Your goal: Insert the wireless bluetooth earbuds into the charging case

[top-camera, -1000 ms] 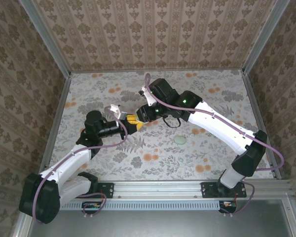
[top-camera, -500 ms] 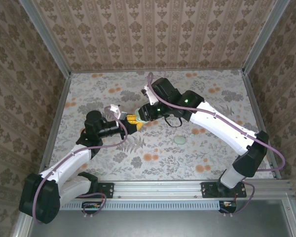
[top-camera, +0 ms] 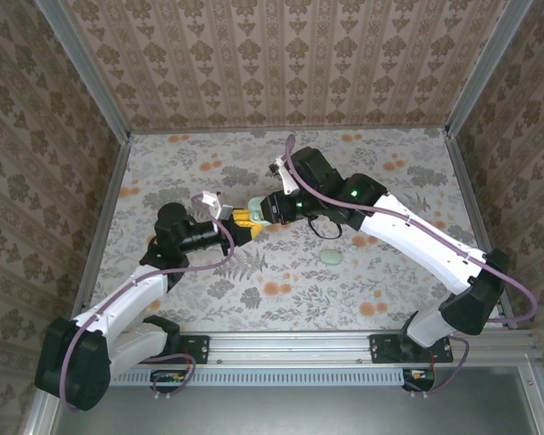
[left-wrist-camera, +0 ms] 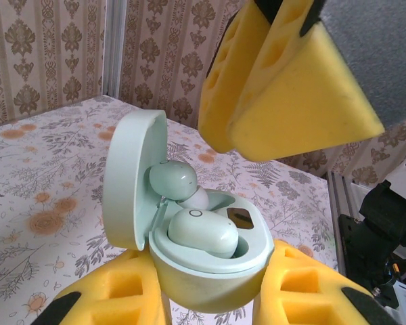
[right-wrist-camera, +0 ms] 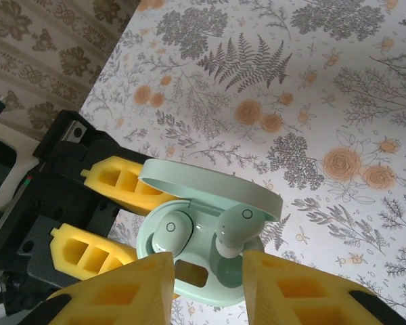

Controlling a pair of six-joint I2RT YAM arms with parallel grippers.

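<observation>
With the left hand (top-camera: 247, 221) clamped on the case (left-wrist-camera: 210, 274) and the right hand (right-wrist-camera: 208, 261) slightly parted and empty, an off-centre push could pop the tilted earbud (right-wrist-camera: 238, 227) out.

Charging case (left-wrist-camera: 189, 267) underside — hidden inside left pincer (left-wrist-camera: 210, 305).

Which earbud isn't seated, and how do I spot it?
Find the open case held in the left gripper above the table. Inside it, the unseated earbud stands tilted above its socket, pale stem showing, while the seated earbud lies flat in its own.
</observation>
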